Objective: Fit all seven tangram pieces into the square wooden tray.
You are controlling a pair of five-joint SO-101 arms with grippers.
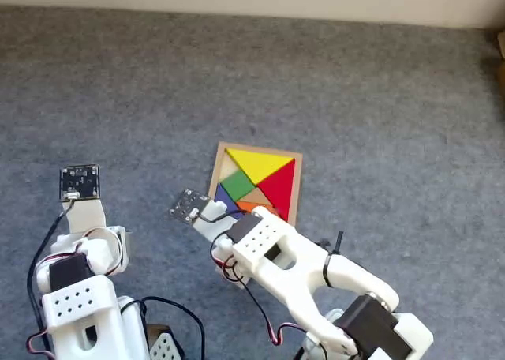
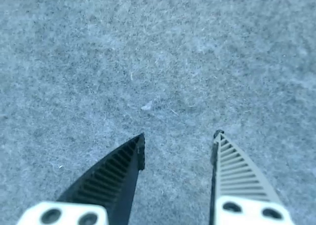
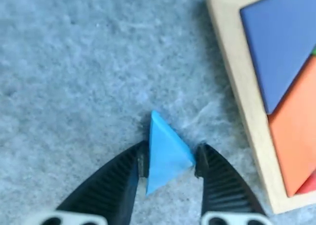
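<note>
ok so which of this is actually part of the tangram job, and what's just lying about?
Job:
tray
pieces seated in it: yellow, red, green, orange
light blue triangle, outside the tray, gripped by the right gripper

Lying about:
carpet
lint speck
left gripper, open over bare carpet, holding nothing

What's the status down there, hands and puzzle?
Left hand open over carpet. Right hand shut on light blue triangle, beside the tray. Nothing between them.
</note>
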